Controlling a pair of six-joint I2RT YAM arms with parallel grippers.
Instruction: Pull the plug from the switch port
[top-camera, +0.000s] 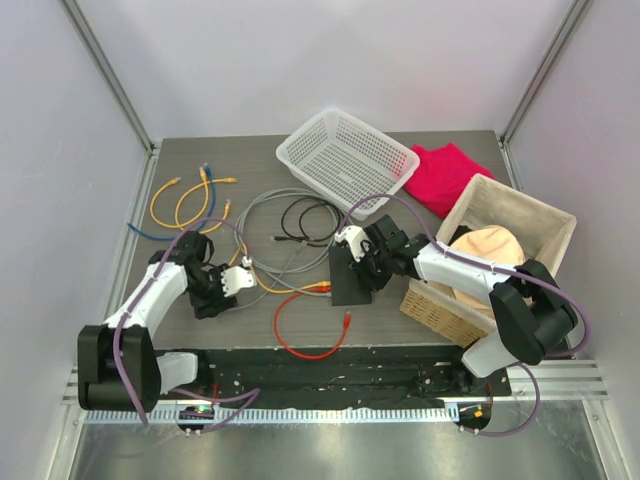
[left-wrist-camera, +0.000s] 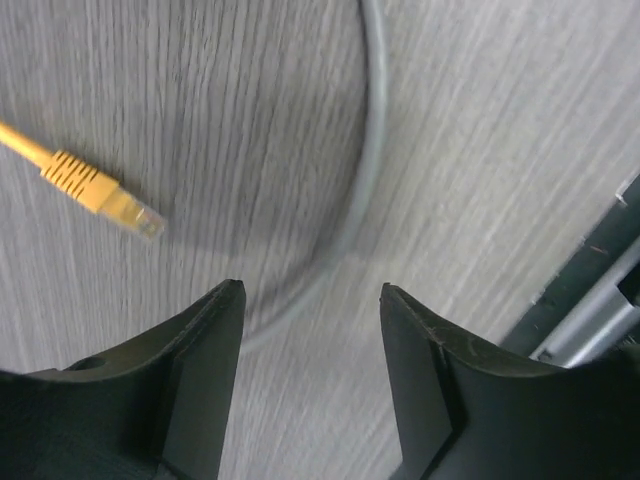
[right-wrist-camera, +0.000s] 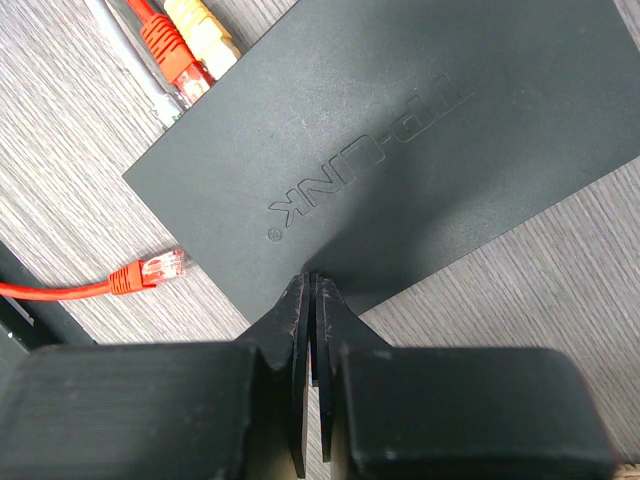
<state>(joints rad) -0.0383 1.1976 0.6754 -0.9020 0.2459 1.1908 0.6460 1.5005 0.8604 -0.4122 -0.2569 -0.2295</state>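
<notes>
The switch (top-camera: 352, 278) lies flat on the tabletop, a little right of the middle and toward the near edge, with raised lettering on its matte-black top. Along its left long edge, three plugs meet the sockets side by side: a yellow plug (right-wrist-camera: 203, 27), a red plug (right-wrist-camera: 163, 47) and a grey plug (right-wrist-camera: 166, 103). A loose red connector (right-wrist-camera: 150, 270) lies on the bare tabletop just beside the switch's near corner, at the end of a red cable (top-camera: 308, 345) that loops toward the near edge.

The right end effector (right-wrist-camera: 312, 292) is clenched with its fingers pressed together and nothing between them. Its tips sit at the right long edge of the switch, opposite the sockets; whether they touch the top cannot be told.

The left end effector (left-wrist-camera: 310, 288) is released with its fingers spread wide, above the tabletop toward the near left corner. A grey cable (left-wrist-camera: 371, 150) curves past between its fingers, and a loose yellow connector (left-wrist-camera: 105, 196) lies apart from them.

A white mesh basket (top-camera: 345, 160) sits tilted at the far edge, with a red cloth (top-camera: 445, 175) in the far right corner.
</notes>
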